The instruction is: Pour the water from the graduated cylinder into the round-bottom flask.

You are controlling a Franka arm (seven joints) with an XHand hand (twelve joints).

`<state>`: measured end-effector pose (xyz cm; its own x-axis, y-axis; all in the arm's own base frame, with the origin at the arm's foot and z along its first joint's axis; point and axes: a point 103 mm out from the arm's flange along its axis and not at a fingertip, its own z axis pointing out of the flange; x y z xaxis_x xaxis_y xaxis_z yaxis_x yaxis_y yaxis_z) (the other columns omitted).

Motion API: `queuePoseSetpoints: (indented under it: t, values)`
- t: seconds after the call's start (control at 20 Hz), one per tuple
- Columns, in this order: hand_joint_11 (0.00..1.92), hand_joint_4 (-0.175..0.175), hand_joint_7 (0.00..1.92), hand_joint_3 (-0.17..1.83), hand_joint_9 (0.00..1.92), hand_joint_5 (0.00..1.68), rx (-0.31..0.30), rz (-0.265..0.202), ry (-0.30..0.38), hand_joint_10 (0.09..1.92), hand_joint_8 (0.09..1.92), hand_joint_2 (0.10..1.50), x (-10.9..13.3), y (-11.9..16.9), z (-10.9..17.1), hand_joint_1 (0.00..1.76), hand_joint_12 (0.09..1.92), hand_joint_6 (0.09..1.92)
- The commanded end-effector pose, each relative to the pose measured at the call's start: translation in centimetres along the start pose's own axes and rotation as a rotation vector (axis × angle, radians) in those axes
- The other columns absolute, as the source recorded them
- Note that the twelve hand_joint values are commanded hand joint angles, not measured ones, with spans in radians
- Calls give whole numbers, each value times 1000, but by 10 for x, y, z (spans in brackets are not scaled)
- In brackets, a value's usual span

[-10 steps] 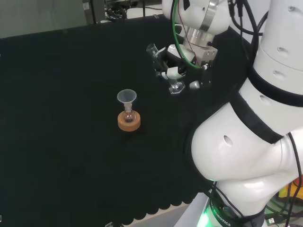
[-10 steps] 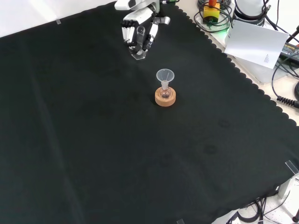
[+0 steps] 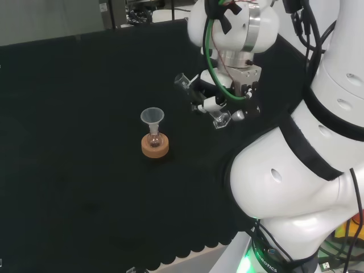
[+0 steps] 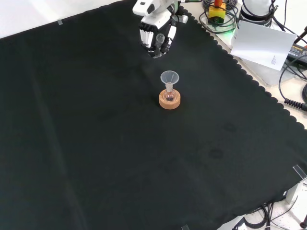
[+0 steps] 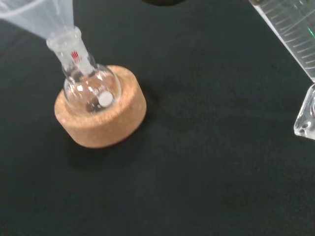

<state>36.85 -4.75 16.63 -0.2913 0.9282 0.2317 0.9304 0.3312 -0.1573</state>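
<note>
The hand [image 3: 211,102] is shut on a clear graduated cylinder [image 3: 222,119] and holds it tilted above the cloth, its mouth leaning left toward the flask in the head view. From the front, the hand [image 4: 154,29] hangs just beyond the flask, with the cylinder's foot [image 4: 157,53] showing below the fingers. A small round-bottom flask [image 3: 153,139] sits on a cork ring [image 3: 154,148] with a clear funnel [image 3: 152,116] in its neck. Close up, the flask [image 5: 91,88], cork ring [image 5: 106,125], funnel [image 5: 39,14] and cylinder [image 5: 295,29] all show. I cannot tell the cylinder's water level.
Black cloth [image 4: 96,143] covers the bench all around the flask. The arm's white links [image 3: 296,170] stand at the right in the head view. Cables and a sheet of paper [image 4: 261,43] lie past the cloth's scalloped edge in the front view.
The hand has carried the cylinder closer to the flask, rightward in the front view and nearer in the head view. The cylinder now leans over further. The flask has not moved.
</note>
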Motion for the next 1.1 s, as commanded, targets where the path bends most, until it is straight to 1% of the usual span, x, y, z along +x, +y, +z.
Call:
queuePoseSetpoints:
  t: [0.05, 0.15, 0.45, 0.8, 1.1]
  values:
    - [1287, -84, 1078, -3, 1379, 893, 53, 21, -169, 107, 559, 1168, 23, 6, -4, 1094, 745, 1143]
    - [1288, -85, 1079, -3, 1381, 893, 45, 31, -206, 107, 559, 1168, 27, 7, -5, 1095, 746, 1142]
    - [1290, -84, 1084, -3, 1384, 896, 42, 40, -279, 106, 556, 1166, 33, 8, -7, 1095, 746, 1139]
    - [1292, -84, 1086, -3, 1387, 898, 74, 48, -359, 104, 552, 1165, 36, 8, -5, 1096, 745, 1135]
    - [1292, -84, 1086, -3, 1386, 898, 108, 67, -398, 102, 549, 1166, 38, 11, -2, 1096, 744, 1135]
